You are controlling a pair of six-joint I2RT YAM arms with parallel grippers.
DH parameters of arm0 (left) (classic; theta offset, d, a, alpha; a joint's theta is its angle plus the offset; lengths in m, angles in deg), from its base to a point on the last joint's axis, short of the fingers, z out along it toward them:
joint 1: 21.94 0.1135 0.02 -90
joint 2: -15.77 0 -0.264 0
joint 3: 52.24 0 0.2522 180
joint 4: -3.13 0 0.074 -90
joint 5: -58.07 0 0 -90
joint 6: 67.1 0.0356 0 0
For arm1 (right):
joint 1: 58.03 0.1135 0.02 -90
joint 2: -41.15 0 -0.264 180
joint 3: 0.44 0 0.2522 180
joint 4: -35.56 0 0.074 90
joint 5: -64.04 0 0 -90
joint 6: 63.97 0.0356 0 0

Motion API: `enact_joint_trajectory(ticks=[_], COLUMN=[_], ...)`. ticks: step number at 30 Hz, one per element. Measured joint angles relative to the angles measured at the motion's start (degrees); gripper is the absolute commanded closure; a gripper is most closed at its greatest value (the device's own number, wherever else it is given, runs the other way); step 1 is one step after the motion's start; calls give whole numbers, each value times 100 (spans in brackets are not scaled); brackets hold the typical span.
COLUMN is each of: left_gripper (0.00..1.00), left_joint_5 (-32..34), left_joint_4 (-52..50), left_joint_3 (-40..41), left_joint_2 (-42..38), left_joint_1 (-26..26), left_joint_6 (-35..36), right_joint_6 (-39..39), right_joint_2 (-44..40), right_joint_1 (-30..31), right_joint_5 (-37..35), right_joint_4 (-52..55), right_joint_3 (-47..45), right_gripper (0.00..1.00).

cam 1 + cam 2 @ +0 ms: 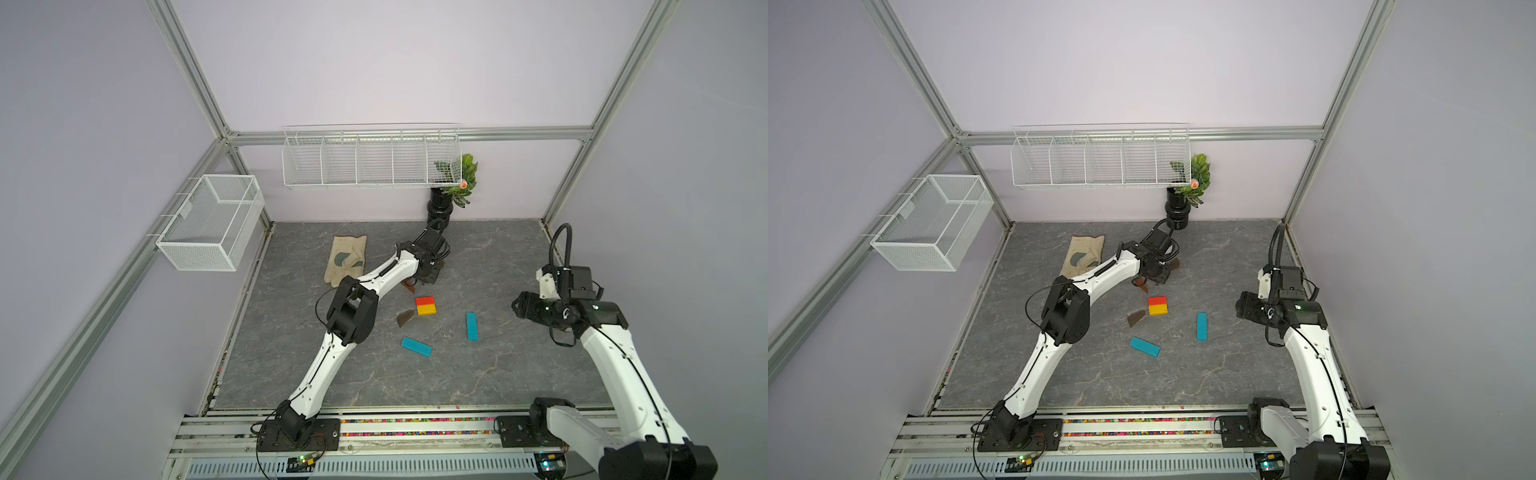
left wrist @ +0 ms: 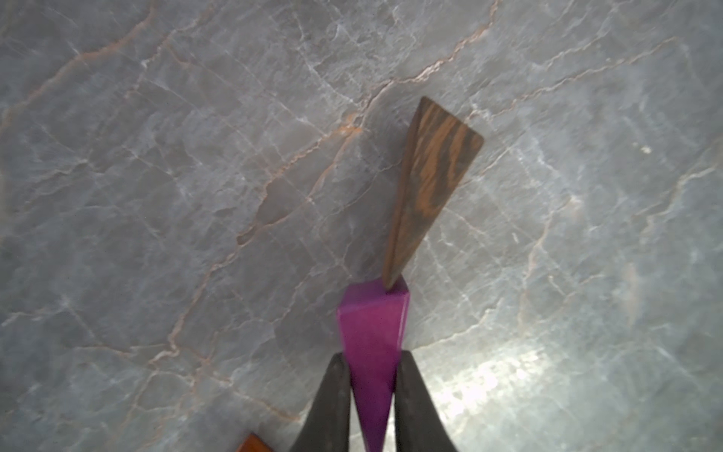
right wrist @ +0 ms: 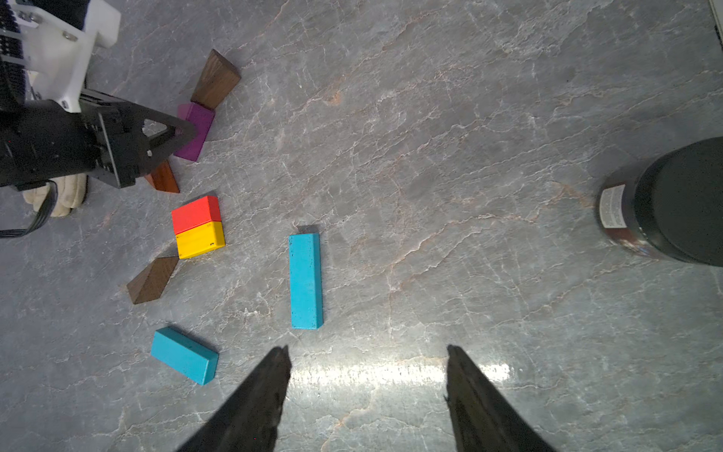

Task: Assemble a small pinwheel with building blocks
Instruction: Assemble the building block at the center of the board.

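Grip check: left gripper (image 2: 371,358) clamped on the purple wedge (image 2: 373,325).

Jaws pinch the wedge's narrow half across its two converging sides. Its wide end touches the tip of a striped brown wedge (image 2: 430,184), which lies flat on the table (image 2: 156,195). Both sit on the far side of the red-and-yellow centre (image 3: 197,227), with a reddish-brown wedge (image 3: 164,178) between them and its red half. A dark brown wedge (image 3: 150,280) points at the centre's yellow corner, touching or nearly so. A teal bar (image 3: 306,280) and a second teal bar (image 3: 184,354) lie apart on the centre's near side. Right gripper (image 3: 367,352) is well right of the centre, jaws apart and empty. Judgement: small, light, rigid painted wood. The taper may squeeze it out toward the wide end, so a hold on the parallel flat faces looks safer.
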Motion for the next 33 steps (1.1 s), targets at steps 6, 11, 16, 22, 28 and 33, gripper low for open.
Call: enact_joint_trajectory(ticks=[6, 11, 16, 22, 28, 33], left_gripper=[83, 83, 80, 74, 66, 58], left_joint_5=[-42, -44, -59, -68, -105, -188], left_joint_4=[203, 330, 380, 398, 286, 267], left_joint_3=[212, 407, 498, 507, 577, 610], left_joint_2=[-83, -186, -236, -238, -238, -238], left_joint_1=[-74, -122, -186, -256, -275, -289], left_joint_6=[-332, -522, -671, -778, -841, -883], right_joint_6=[2, 2, 2, 2, 2, 2], right_joint_2=[0, -4, -4, -26, -26, -26], right_joint_1=[0, 0, 0, 0, 0, 0], right_joint_5=[17, 24, 46, 66, 85, 85], right_joint_4=[-2, -2, -7, -11, -15, -17], right_joint_3=[-22, -24, -33, -33, -35, -37], right_gripper=[33, 33, 33, 33, 33, 33])
